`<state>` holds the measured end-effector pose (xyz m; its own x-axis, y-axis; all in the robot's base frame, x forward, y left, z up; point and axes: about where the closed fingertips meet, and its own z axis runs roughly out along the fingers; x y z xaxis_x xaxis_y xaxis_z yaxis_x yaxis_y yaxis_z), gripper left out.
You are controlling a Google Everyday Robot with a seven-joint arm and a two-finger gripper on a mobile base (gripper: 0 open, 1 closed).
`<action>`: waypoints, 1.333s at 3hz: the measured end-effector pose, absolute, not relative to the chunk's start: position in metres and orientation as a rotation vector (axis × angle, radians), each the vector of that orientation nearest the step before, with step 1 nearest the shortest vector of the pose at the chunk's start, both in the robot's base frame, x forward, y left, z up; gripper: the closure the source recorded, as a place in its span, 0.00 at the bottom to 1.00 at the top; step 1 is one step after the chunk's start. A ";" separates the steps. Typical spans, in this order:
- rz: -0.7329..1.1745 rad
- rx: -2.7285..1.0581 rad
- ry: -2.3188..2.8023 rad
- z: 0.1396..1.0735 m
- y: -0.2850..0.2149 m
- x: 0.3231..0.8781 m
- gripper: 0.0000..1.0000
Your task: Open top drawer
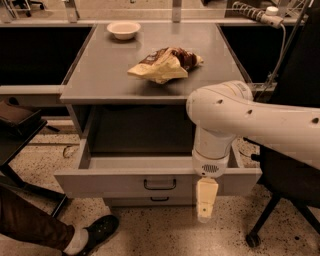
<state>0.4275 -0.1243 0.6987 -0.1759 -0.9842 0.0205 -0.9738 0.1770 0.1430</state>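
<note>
A speckled floor (pixel 150 235) runs under a grey metal cabinet (pixel 75 120) whose flat worktop (pixel 100 75) fills the upper middle of the camera view. A small pale bowl (pixel 123 29) stands at the far edge of the worktop. Nearer the front lies a crumpled yellow and brown bag (pixel 165 64), well apart from the bowl. A white power strip (pixel 255 12) juts in at the top right corner.

Under the worktop the top drawer (pixel 115 182) stands open, drawn well out from the cabinet. Its plain grey inside shows, and its wide front faces the camera. A small black handle (pixel 160 184) sits at the centre of that front. Just below it a lower drawer (pixel 125 201) is closed, and only a narrow strip of its front shows.

The white arm (pixel 250 120) reaches in from the right and bends down across the right part of the open drawer. The gripper (pixel 205 212) hangs at its end, pointing down, in front of the drawer front and to the right of the handle. It is clear of the handle, and nothing shows in its hold. It is released, but whether it touches the drawer front cannot be told.

A black chair (pixel 280 190) stands at the right, behind the arm. A dark shoe (pixel 97 231) rests on the floor at the lower left.
</note>
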 end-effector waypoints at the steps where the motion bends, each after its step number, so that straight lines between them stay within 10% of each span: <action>1: -0.147 1.943 -2.325 0.699 -0.124 0.428 0.00; 4: -0.265 1.929 -2.244 0.675 -0.119 0.402 0.00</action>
<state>0.4020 -0.1193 0.6751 -0.1482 -0.9889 0.0131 -0.9586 0.1469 0.2440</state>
